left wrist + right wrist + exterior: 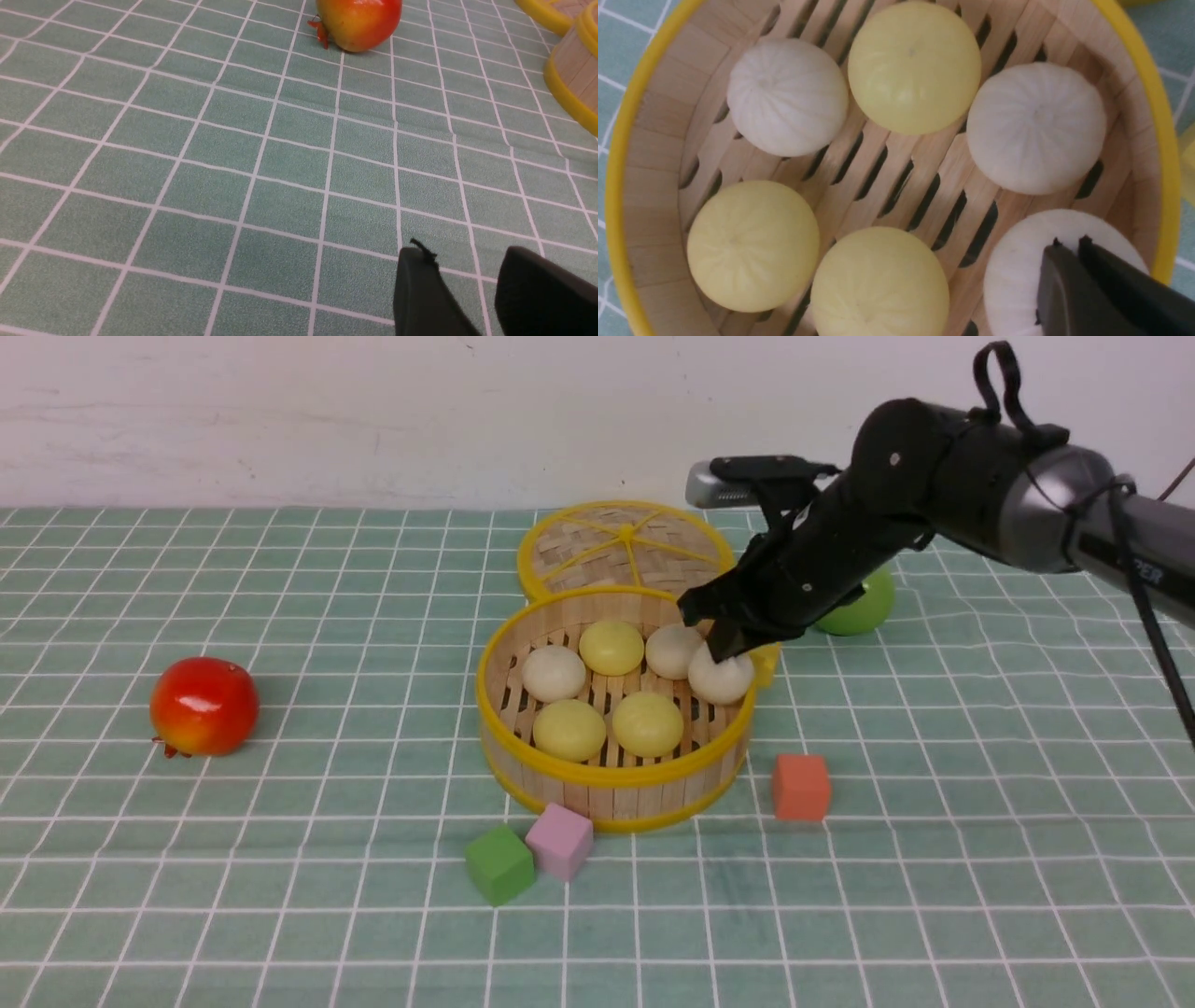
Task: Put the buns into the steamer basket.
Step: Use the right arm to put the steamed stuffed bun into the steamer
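Counting from the front view: we find six buns in all, three pale yellow and three beige-white.
Front view, buns placed: five sit on the floor of the steamer basket (pixel 611 775): beige-white bun (pixel 554 673) at ten o'clock, yellow bun (pixel 611 647) at twelve, beige-white bun (pixel 672 651) at one, yellow bun (pixel 569 729) at seven, yellow bun (pixel 648 723) at five.
Front view, last bun: the sixth bun (pixel 721 677) rides at three o'clock, just inside the rim, under the right gripper (pixel 726 639); we cannot tell whether it rests on the slats.
Front view, progress: we judge the task nearly done; what is left is to let go of this bun and lift clear.
Front view, other things: one woven lid (pixel 624 546) touching the basket at twelve, one red pomegranate (pixel 204 706) well apart at nine, one green apple (pixel 859 607) at two, three cubes: green cube (pixel 499 864), pink cube (pixel 559 841), orange cube (pixel 801 787).
Left wrist view, left gripper (pixel 467 289): jaws spread, nothing between them, over bare tablecloth (pixel 233 186); one red pomegranate (pixel 359 21) and the basket wall (pixel 572 65) show.
Right wrist view, count: six buns inside the basket rim (pixel 619 140).
Right wrist view, right gripper (pixel 1069 247): tips pressed together on top of the beige-white bun (pixel 1017 275); we cannot tell whether they pinch it.
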